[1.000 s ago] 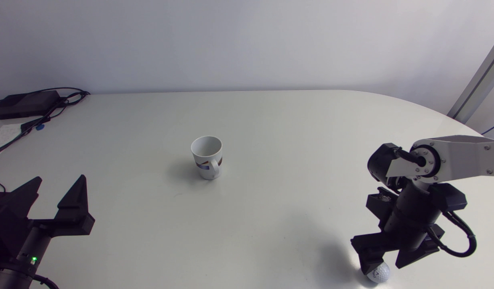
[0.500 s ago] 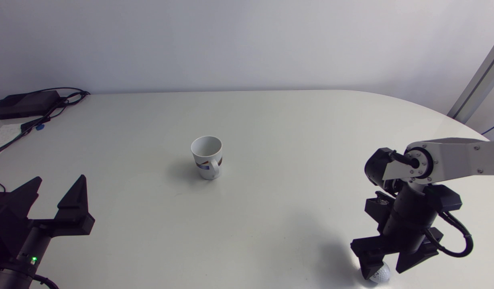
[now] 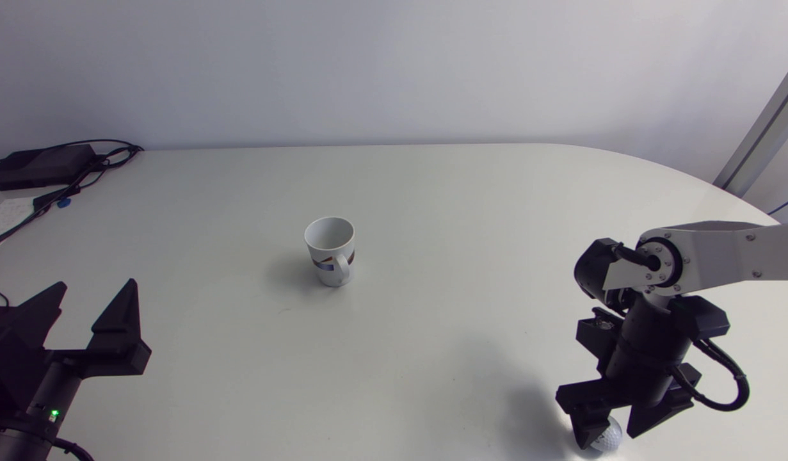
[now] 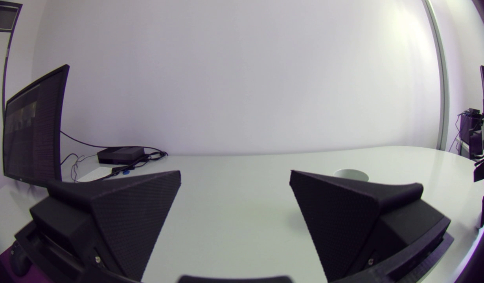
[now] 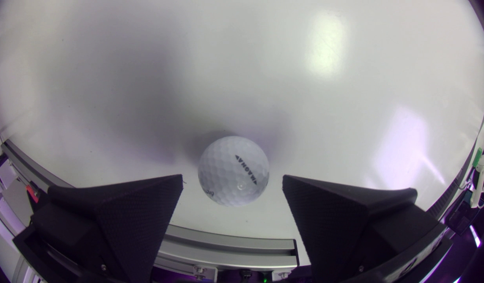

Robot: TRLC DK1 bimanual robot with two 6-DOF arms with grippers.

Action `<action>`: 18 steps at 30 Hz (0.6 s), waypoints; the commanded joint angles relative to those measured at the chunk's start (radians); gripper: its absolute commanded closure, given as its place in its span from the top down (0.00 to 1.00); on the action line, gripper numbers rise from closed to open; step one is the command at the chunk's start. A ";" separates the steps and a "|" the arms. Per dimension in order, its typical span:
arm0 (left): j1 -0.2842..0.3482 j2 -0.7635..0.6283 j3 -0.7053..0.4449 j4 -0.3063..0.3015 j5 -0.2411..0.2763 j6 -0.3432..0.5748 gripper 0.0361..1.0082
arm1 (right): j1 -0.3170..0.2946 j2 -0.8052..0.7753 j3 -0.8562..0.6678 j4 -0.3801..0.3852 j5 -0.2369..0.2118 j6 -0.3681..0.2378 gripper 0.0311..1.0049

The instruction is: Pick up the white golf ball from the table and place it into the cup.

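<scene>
The white golf ball (image 3: 608,435) (image 5: 233,171) lies on the table close to its near edge, at the right. My right gripper (image 3: 610,428) (image 5: 232,181) points down over it, open, one finger on each side of the ball with small gaps to both. The white cup (image 3: 330,251) with a coloured band and a handle stands upright near the table's middle, far to the left of the ball; only its rim (image 4: 351,174) shows in the left wrist view. My left gripper (image 3: 86,301) (image 4: 234,177) stays open at the near left, holding nothing.
A black box (image 3: 43,165) with cables (image 3: 80,176) and a sheet of paper (image 3: 6,214) sit at the far left corner. The table's metal front edge (image 5: 226,243) runs on the near side of the ball, under the right gripper.
My right arm has come lower and slightly leftward over the ball, so the fingers now flank it, a little closer together. The left arm, the cup and the ball kept still.
</scene>
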 commanded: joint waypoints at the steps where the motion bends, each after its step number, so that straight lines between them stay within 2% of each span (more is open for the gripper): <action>1: -0.006 -0.016 -0.018 0.001 0.011 0.008 0.98 | 0.005 0.022 -0.016 -0.019 -0.005 -0.013 0.81; 3: -0.006 -0.016 -0.018 0.001 0.011 0.008 0.98 | 0.005 0.025 -0.016 -0.019 -0.005 -0.013 0.80; 8: -0.006 -0.016 -0.018 0.001 0.011 0.008 0.98 | 0.005 0.026 -0.013 -0.019 -0.010 -0.011 0.67; 11: -0.006 -0.016 -0.018 0.001 0.011 0.008 0.98 | 0.005 0.028 -0.012 -0.019 -0.013 -0.013 0.67; 13: -0.006 -0.016 -0.018 0.001 0.011 0.008 0.98 | 0.006 0.029 -0.012 -0.019 -0.016 -0.013 0.62; 18: -0.006 -0.016 -0.018 0.001 0.011 0.008 0.98 | 0.010 0.034 -0.010 -0.014 -0.022 -0.013 0.62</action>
